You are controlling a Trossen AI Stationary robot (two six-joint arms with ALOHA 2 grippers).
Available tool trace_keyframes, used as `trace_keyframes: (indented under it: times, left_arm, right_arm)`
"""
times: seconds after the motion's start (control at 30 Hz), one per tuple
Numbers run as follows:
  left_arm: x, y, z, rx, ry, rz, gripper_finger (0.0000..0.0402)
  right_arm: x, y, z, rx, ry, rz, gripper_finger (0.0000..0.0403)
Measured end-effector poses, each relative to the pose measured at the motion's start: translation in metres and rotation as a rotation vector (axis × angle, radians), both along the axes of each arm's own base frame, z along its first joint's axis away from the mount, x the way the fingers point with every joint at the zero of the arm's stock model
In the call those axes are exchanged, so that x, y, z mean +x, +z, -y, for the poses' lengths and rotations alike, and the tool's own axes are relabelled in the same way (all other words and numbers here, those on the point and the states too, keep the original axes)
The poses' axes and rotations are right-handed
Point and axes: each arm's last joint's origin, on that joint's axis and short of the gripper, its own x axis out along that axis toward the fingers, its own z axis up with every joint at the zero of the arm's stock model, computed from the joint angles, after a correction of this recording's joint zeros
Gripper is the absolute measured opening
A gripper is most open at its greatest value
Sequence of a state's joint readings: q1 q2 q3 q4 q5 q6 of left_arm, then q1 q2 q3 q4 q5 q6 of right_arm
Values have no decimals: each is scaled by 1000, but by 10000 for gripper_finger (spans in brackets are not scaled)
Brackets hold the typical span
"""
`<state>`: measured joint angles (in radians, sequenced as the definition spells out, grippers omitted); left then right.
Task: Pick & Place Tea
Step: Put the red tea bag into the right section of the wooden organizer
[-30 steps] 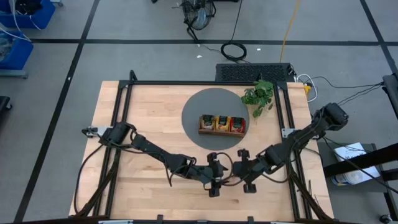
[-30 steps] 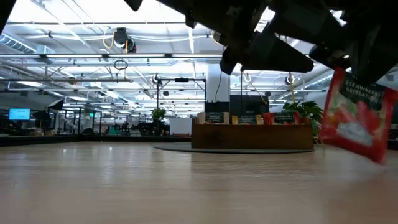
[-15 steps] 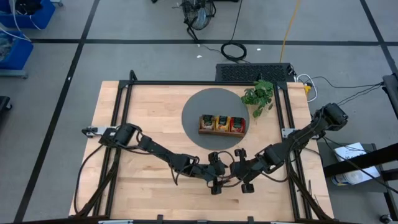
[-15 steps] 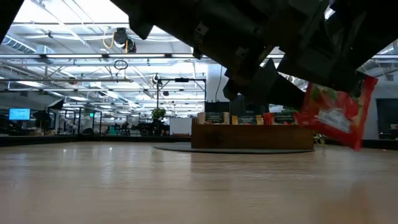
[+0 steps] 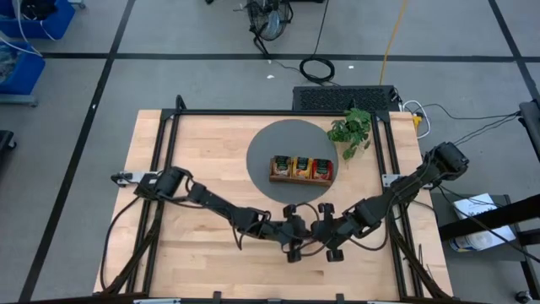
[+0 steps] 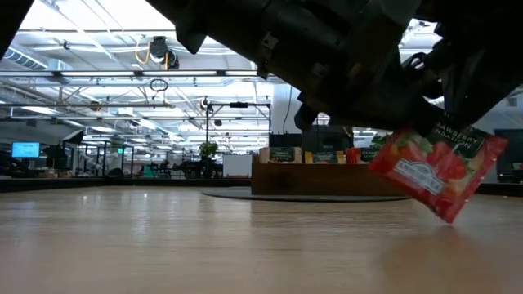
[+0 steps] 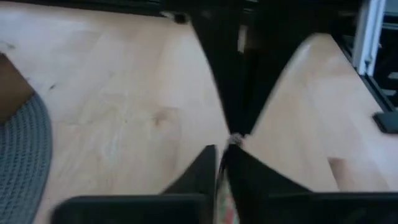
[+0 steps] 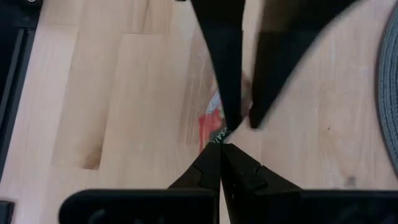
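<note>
- Since a second ago, both grippers have drawn together near the front middle of the table [image 5: 194,160], and the red tea packet [image 6: 435,169] has swung from the far right of the low view to hang lower and nearer the centre
- Writing on the red tea packet reads "STRAWBERRY" along its upper edge in the low view, above a pale label panel whose small print cannot be made out; strawberries are pictured on it
- Dark labels on the packets standing in the wooden tray [image 5: 301,168] are too small to read
- Right gripper [image 8: 222,148] has its fingers pressed together on the packet's top edge, and the packet hangs tilted below it, clear of the tabletop
- Left gripper [image 5: 293,233] meets the right one tip to tip; its fingers are nearly together with a sliver of the packet between them in the left wrist view, though whether they truly clamp it cannot be told
- Behind the packet, the tray sits on a round grey mat [image 5: 278,139], well apart from both grippers
- Green leafy plant [image 5: 352,128] stands just beside the mat at the table's far right
- Nothing lies between the grippers and the tray
</note>
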<state>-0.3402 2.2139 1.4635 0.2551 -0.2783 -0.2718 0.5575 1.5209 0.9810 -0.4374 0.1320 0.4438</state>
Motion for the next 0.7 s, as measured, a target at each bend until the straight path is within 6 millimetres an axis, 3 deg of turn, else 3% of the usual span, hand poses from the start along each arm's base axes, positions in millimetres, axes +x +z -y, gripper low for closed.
trace_keyframes:
  times: [0.07,0.43,0.57,0.7]
  left_arm:
    - [-1,-1,2,11,-9,-7,13]
    - [-4,-2,5,65,35,-16,4]
    - [-6,0,12,142,97,19,3]
    - [-8,6,21,217,110,79,2]
  right_arm:
    - [0,0,0,-2,-1,3,0]
    - [0,6,0,-4,36,39,3]
    - [-8,21,-2,4,90,96,16]
    - [-27,51,-2,-33,86,243,35]
